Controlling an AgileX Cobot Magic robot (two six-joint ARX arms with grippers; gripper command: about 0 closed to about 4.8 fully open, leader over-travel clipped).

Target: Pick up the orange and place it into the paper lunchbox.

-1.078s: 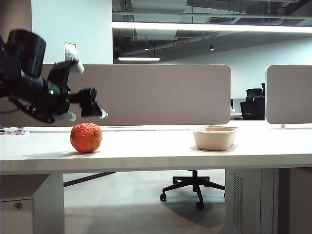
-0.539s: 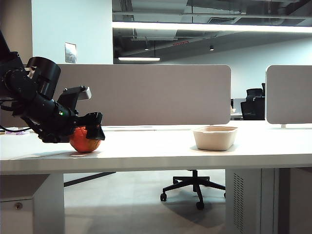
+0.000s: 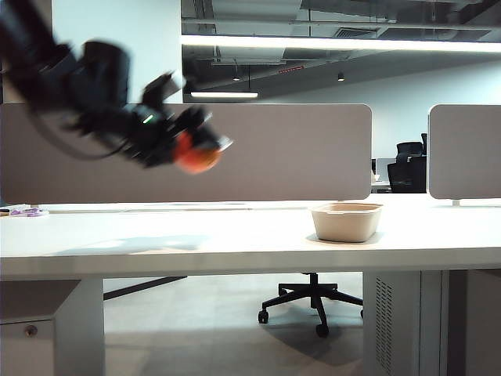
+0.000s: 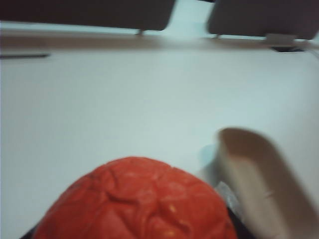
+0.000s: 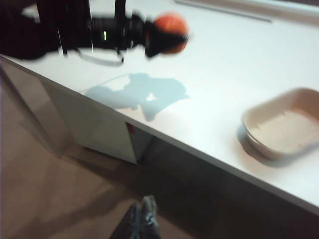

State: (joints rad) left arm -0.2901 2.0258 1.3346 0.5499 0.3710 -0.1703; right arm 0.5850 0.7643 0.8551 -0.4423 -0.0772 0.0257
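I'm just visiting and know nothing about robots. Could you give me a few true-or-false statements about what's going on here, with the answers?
1. The orange is lying on the table. False: the left gripper holds it up in the air.
2. The paper lunchbox is empty. True.
3. The orange is directly above the lunchbox. False: it is well off to the left in the exterior view.
4. The right gripper is carrying something. False: it hangs off the table's edge, holding nothing.

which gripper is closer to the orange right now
Left. The left gripper is shut on the orange, carrying it in the air above the table. The right gripper hangs off the table's near edge, well away from it.
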